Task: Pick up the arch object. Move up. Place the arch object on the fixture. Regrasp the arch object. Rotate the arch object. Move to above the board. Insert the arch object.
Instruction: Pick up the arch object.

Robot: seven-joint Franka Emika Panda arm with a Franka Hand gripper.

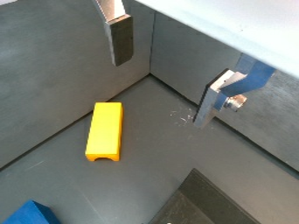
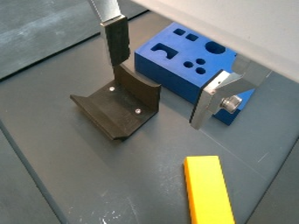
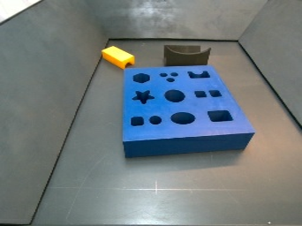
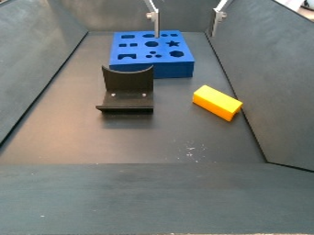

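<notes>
Overhead, gripper [image 2: 163, 74] fingers [image 2: 115, 42] apart; arch object [image 4: 216, 101] on floor.

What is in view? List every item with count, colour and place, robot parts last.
arch object: one, yellow-orange, lying on the grey floor beside the fixture, apart from it.
fixture: one, dark L-shaped bracket, standing on the floor between the board and the near end in a side view.
board: one, blue slab with many shaped holes, flat on the floor.
bin walls: grey, enclosing the floor.
hand: one, silver fingers with dark pads, open and empty, raised above the floor between the fixture and the arch object.
</notes>
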